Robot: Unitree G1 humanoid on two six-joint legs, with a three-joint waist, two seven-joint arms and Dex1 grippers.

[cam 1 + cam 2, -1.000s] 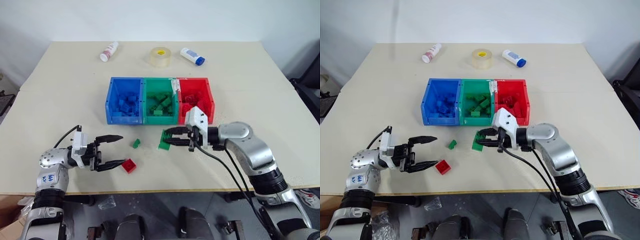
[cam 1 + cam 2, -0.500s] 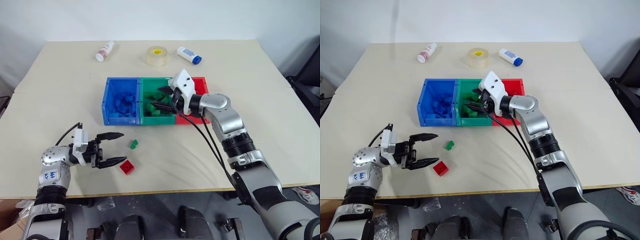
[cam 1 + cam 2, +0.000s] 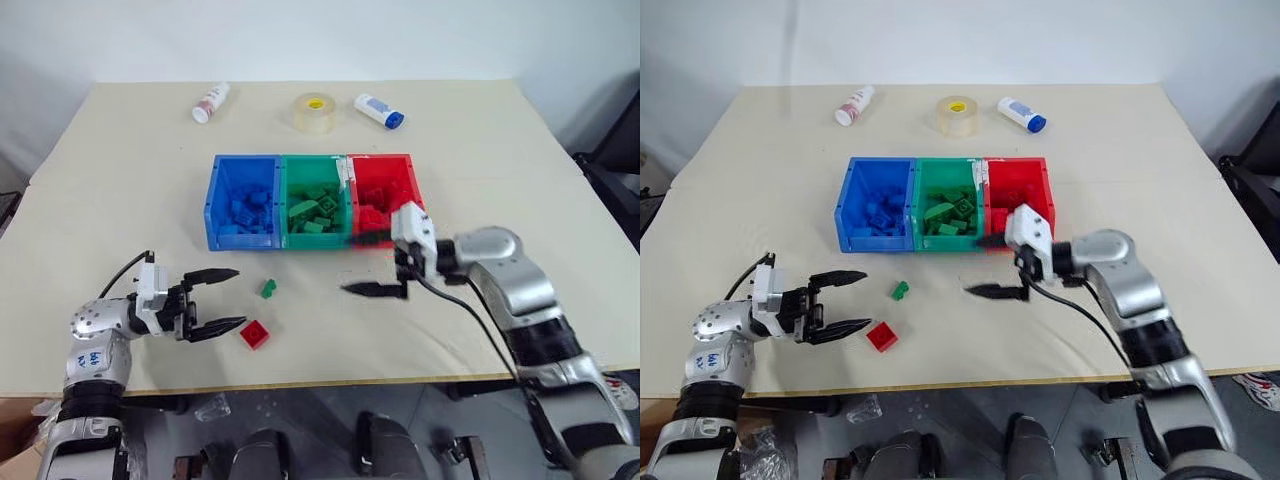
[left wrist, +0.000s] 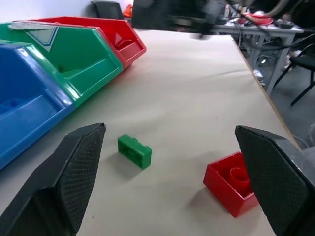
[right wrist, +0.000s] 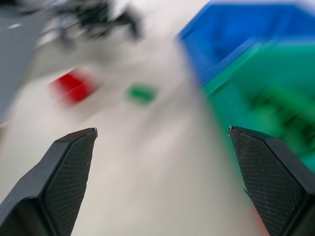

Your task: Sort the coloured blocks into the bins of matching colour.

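- My right end effector [image 3: 368, 265] hangs over the table [image 3: 500, 150] with its fingers spread wide and nothing between them; it points across toward my left side.
- Just beyond it sit the bins: the red bin [image 3: 385, 195] nearest, the green bin [image 3: 316, 200] next, the blue bin [image 3: 245, 200] farthest, joined in one row. Each holds bricks of its own colour.
- My left end effector [image 3: 222, 300] is level above the table near its front edge, fingers fully apart, holding nothing.
- A red block [image 3: 255, 334] lies on the table just past its lower fingertip, apart from it.
- A small green block [image 3: 268, 288] lies near its upper fingertip, between that end effector and the bins, not touching either.
- Well beyond the bins, at the far edge: a clear tape roll [image 3: 313, 112], a white bottle with a blue cap [image 3: 380, 109] and a white bottle with a reddish label [image 3: 209, 101].
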